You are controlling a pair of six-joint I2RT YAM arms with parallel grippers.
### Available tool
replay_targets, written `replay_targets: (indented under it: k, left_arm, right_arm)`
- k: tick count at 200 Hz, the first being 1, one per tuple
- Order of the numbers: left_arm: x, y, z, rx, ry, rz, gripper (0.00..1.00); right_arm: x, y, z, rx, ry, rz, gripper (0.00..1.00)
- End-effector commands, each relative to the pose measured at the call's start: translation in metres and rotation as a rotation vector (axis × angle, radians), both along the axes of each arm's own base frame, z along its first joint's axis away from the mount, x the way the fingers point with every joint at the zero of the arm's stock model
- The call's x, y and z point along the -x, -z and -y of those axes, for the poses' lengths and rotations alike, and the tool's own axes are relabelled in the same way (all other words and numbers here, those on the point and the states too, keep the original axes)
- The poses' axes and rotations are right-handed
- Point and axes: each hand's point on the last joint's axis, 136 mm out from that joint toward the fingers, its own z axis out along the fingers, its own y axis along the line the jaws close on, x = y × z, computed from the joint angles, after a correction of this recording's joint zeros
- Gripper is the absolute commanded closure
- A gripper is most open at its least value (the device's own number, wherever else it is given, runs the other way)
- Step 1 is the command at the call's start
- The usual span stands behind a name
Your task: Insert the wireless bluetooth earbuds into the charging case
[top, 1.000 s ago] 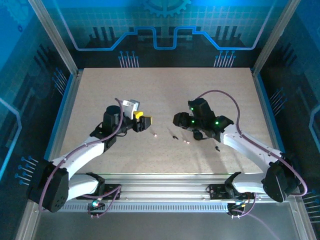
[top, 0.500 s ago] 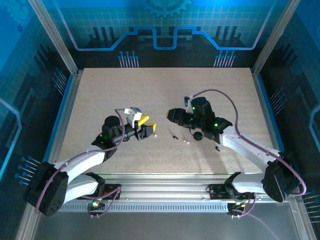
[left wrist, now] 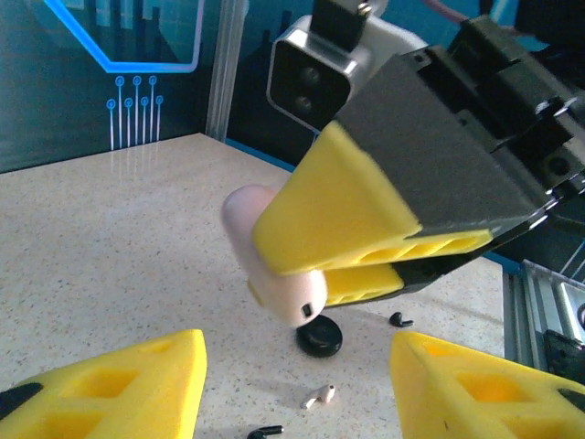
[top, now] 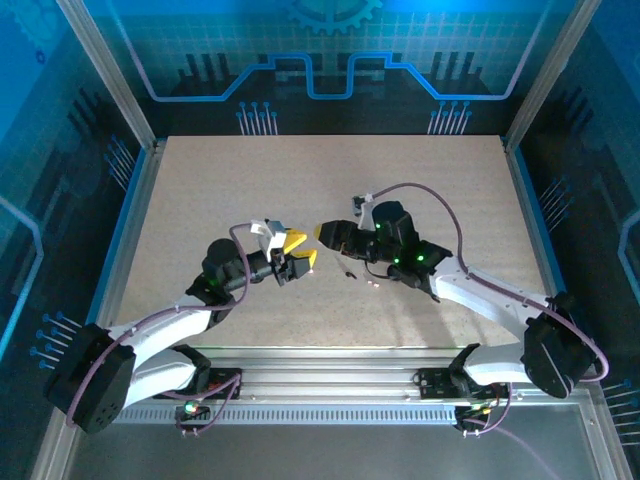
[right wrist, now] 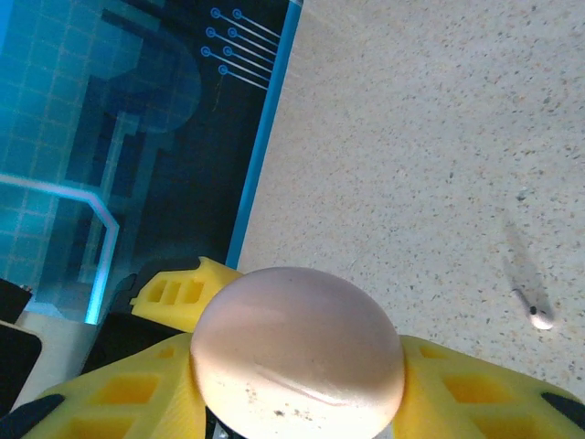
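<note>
Over the table (top: 250,180), right gripper (top: 325,232) clamps case (left wrist: 285,294).

I see the white case (left wrist: 285,294) held tilted off the table (left wrist: 110,238); under it lie a round black case (left wrist: 320,338), a white bud (left wrist: 320,395) and two black buds (left wrist: 399,319), all loose

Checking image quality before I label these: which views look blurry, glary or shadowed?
Top external view: sharp, a soft shadow on the table below the right arm. Left wrist view: the near left fingers look soft, the whitish case clearer. Right wrist view: that case is close, slightly soft, the speckled table crisp.
</note>
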Motion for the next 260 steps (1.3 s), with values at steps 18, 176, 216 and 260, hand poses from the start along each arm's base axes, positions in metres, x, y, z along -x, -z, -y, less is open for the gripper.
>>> replay_targets:
  k: [18, 176, 216, 260]
  left_arm:
    - [0.007, -0.010, 0.003, 0.018, 0.015, 0.084, 0.46]
    - [-0.001, -0.011, 0.001, 0.044, -0.041, 0.069, 0.59]
    - [-0.004, -0.007, 0.000, 0.034, -0.052, 0.058, 0.62]
    - [-0.004, -0.008, 0.000, 0.029, -0.057, 0.062, 0.72]
  right_arm:
    - [0.004, -0.009, -0.015, -0.054, -0.032, 0.034, 0.52]
    - [0.011, -0.016, -0.037, -0.091, -0.080, 0.050, 0.52]
    - [0.013, -0.019, -0.039, -0.097, -0.089, 0.054, 0.52]
    - [0.015, -0.020, -0.040, -0.101, -0.099, 0.054, 0.52]
